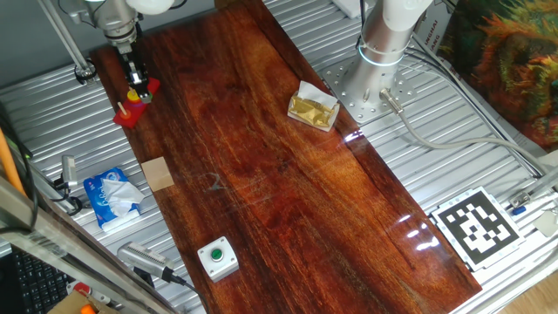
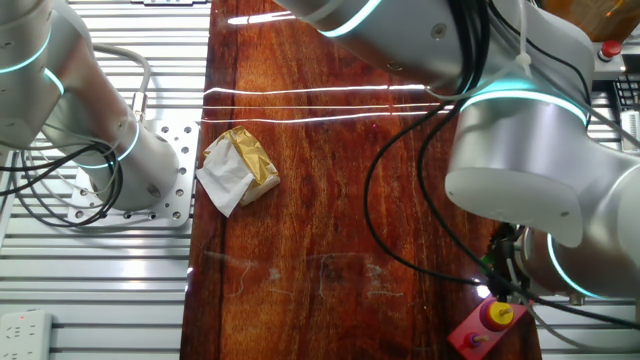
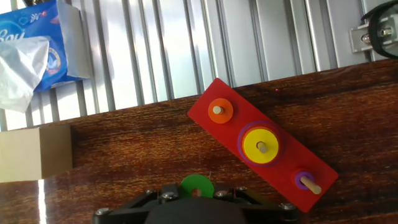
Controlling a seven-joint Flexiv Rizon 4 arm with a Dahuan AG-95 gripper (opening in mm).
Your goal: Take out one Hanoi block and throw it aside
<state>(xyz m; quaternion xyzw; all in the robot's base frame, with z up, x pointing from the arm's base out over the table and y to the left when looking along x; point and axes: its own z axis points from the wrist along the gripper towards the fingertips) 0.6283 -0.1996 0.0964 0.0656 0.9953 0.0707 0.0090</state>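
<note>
One green ring (image 3: 197, 185) sits pinched in the gripper (image 3: 197, 194), lifted off its peg so it can be tossed. At two o'clock lies the red base (image 3: 264, 144), holding the other rings.

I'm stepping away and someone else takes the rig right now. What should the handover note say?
Gripper: shut on the green Hanoi block, held above the wooden tabletop just clear of the red base.
The base keeps its orange ring, the yellow ring over a purple one, and a small purple ring.
Done: block taken off.
Left: carry it away from the base and drop it.
</note>
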